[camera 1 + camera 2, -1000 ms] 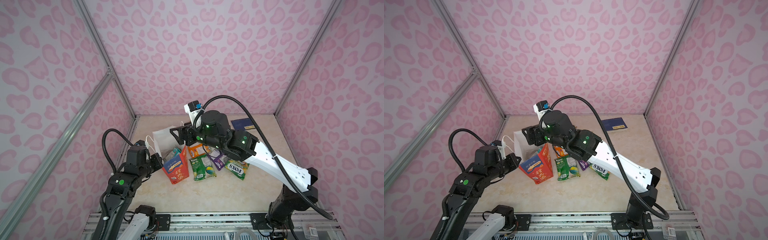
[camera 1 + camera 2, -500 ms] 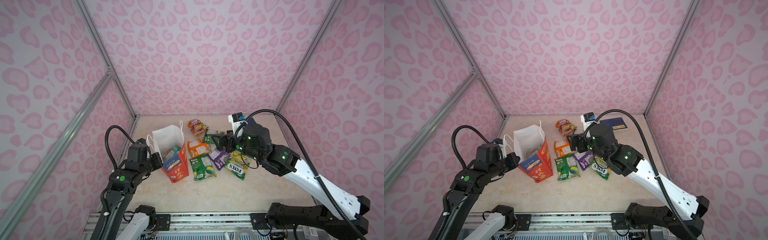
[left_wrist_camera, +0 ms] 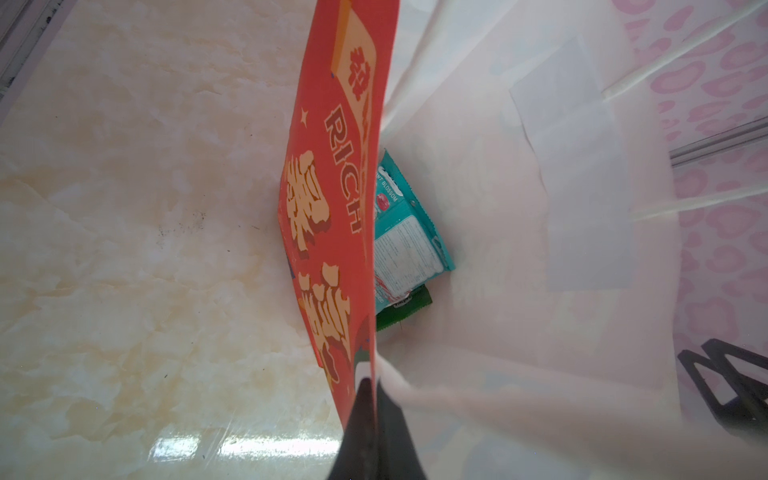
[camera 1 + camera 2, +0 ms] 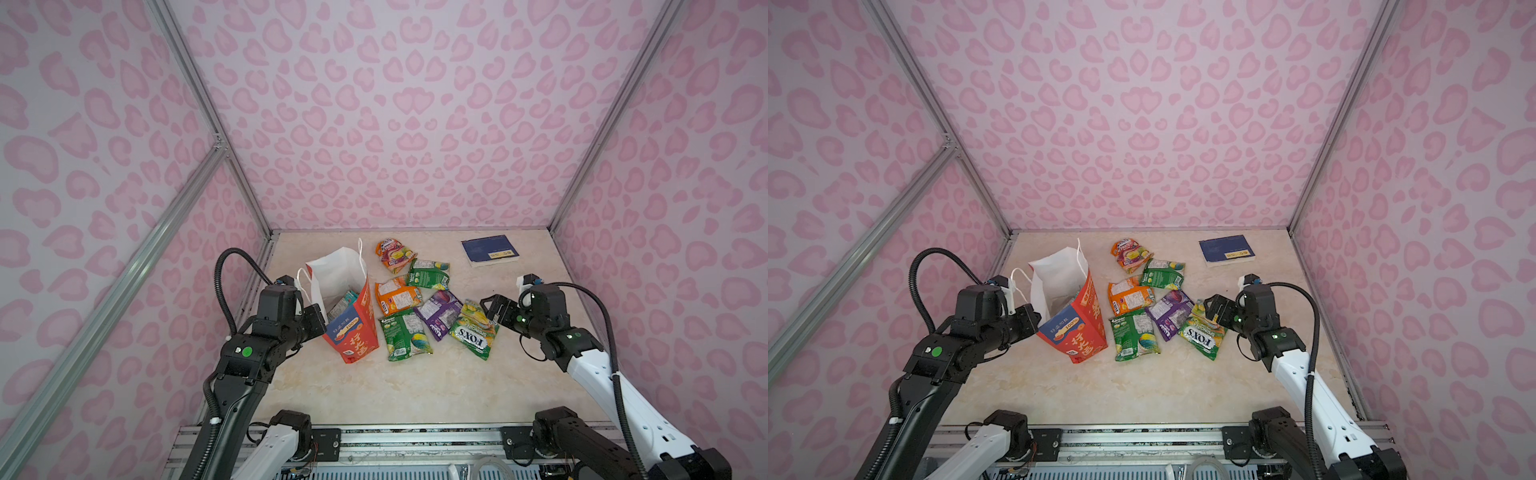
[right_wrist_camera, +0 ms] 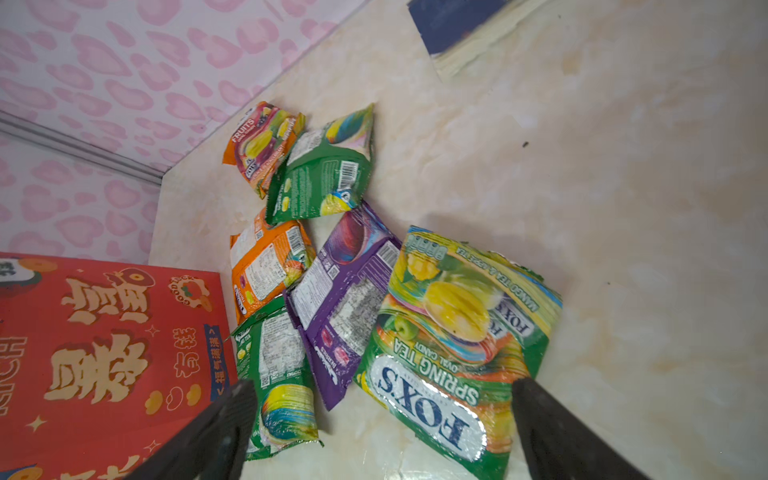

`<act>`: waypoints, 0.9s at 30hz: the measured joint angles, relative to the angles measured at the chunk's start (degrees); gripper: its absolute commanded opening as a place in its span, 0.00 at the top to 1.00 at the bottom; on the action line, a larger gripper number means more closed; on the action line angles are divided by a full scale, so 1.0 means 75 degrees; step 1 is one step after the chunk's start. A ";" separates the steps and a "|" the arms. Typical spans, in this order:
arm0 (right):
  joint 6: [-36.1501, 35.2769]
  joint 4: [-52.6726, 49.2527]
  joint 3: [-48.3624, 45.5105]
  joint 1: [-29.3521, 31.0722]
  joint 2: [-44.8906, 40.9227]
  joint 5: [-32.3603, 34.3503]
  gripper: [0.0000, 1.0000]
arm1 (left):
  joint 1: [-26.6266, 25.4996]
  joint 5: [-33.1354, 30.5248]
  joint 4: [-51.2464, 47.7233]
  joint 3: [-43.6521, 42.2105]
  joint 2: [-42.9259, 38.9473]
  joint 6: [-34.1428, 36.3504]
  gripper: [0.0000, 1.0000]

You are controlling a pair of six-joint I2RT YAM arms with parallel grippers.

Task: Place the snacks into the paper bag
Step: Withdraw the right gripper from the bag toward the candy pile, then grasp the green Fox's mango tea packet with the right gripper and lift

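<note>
Red paper bag (image 4: pixel 353 332): stands upright on the worktop (image 4: pixel 415 386) to the left of the loose snacks, with its mouth up and white inside showing, so packets can drop straight in.
Left claw (image 3: pixel 371 384): clenched on the rim of the bag's red front wall. I judge it is there to hold the mouth open and steady the light bag.
Inside the bag: a teal packet (image 3: pixel 409 232) lies over a dark green packet (image 3: pixel 405 311) at the bottom, against the red wall.
Right claw (image 5: pixel 378 390): released and empty, low at the right edge of the pile. Its wide-spread jaws frame the FOX'S packet (image 4: pixel 473 330) in the right wrist view, probably so they can straddle the flat pouch.
Loose snacks: six lie flat beside the bag, several overlapping at the edges. With the FOX'S packet they are the fruits packet (image 4: pixel 392 253), far green packet (image 4: pixel 430 274), orange packet (image 4: pixel 397 295), purple packet (image 4: pixel 442 313) and near green packet (image 4: pixel 405 334).
Progress: early, by my judgement, with two packets in and six out.
Risk: the glossy film lies flush on the worktop and may slip, and the purple packet it touches could be dragged along.
Blue book (image 4: pixel 489 249): lies well apart at the far right and is not one of the snacks.
</note>
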 measured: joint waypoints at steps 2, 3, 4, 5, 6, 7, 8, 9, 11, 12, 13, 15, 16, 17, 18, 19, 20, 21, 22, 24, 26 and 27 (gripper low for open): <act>0.0262 0.0522 -0.0542 -0.0592 0.0157 -0.0332 0.02 | 0.0000 0.0003 -0.0003 0.0015 0.0035 0.0000 0.97; 0.0437 0.0796 -0.0836 -0.0909 0.0274 -0.0522 0.02 | 0.0000 0.0000 -0.0009 0.0023 0.0052 0.0000 0.97; 0.0629 0.1005 -0.1102 -0.1177 0.0385 -0.0647 0.02 | 0.0000 0.0003 -0.0012 0.0032 0.0070 0.0000 0.97; 0.0731 0.1139 -0.1297 -0.1343 0.0460 -0.0749 0.02 | 0.0000 0.0000 -0.0023 0.0041 0.0085 0.0000 0.97; 0.0854 0.1338 -0.1486 -0.1472 0.0554 -0.0901 0.02 | 0.0000 0.0000 -0.0029 0.0044 0.0090 0.0003 0.97; 0.0915 0.1533 -0.1603 -0.1536 0.0635 -0.0997 0.02 | 0.0000 -0.0006 -0.0041 0.0044 0.0093 0.0006 0.97; 0.0944 0.1705 -0.1676 -0.1577 0.0711 -0.1064 0.02 | 0.0000 -0.0006 -0.0050 0.0044 0.0093 0.0009 0.97; 0.1049 0.1912 -0.1719 -0.1603 0.0813 -0.1142 0.02 | 0.0000 -0.0009 -0.0055 0.0044 0.0093 0.0017 0.97; 0.1093 0.2352 -0.1778 -0.1623 0.1078 -0.1265 0.02 | 0.0000 -0.0012 -0.0058 0.0044 0.0105 0.0017 0.97; 0.1128 0.2579 -0.1789 -0.1623 0.1250 -0.1346 0.02 | 0.0000 -0.0009 -0.0055 0.0044 0.0119 0.0015 0.97; 0.1221 0.2801 -0.1792 -0.1626 0.1472 -0.1448 0.02 | 0.0000 -0.0006 -0.0055 0.0044 0.0134 0.0015 0.97; 0.1230 0.3147 -0.1772 -0.1629 0.1848 -0.1673 0.02 | 0.0000 0.0000 -0.0055 0.0044 0.0149 0.0015 0.97; 0.1233 0.3305 -0.1746 -0.1629 0.2066 -0.1792 0.02 | 0.0000 0.0000 -0.0055 0.0044 0.0152 0.0015 0.97; 0.1241 0.3410 -0.1731 -0.1626 0.2238 -0.1868 0.02 | 0.0000 0.0000 -0.0055 0.0044 0.0152 0.0015 0.97; 0.1300 0.3564 -0.1731 -0.1623 0.2422 -0.1958 0.02 | 0.0000 0.0000 -0.0055 0.0044 0.0152 0.0012 0.97; 0.1343 0.3739 -0.1746 -0.1623 0.2594 -0.2025 0.03 | 0.0000 0.0000 -0.0055 0.0044 0.0149 0.0012 0.97; 0.1361 0.3876 -0.1760 -0.1620 0.2739 -0.2098 0.04 | 0.0000 0.0000 -0.0055 0.0044 0.0149 0.0009 0.97; 0.1416 0.4039 -0.1760 -0.1600 0.2888 -0.2203 0.04 | 0.0000 0.0003 -0.0055 0.0041 0.0137 -0.0003 0.97; 0.1425 0.4191 -0.1740 -0.1559 0.3019 -0.2221 0.05 | 0.0000 0.0006 -0.0055 0.0038 0.0134 -0.0006 0.97; 0.1428 0.4383 -0.1702 -0.1445 0.3177 -0.2241 0.06 | 0.0000 0.0032 -0.0055 0.0038 0.0143 -0.0006 0.97; 0.1428 0.4453 -0.1661 -0.1291 0.3267 -0.2142 0.10 | 0.0000 0.0035 -0.0055 0.0038 0.0160 -0.0009 0.97; 0.1425 0.4535 -0.1647 -0.1215 0.3346 -0.2095 0.13 | 0.0000 0.0050 -0.0052 0.0038 0.0166 -0.0009 0.97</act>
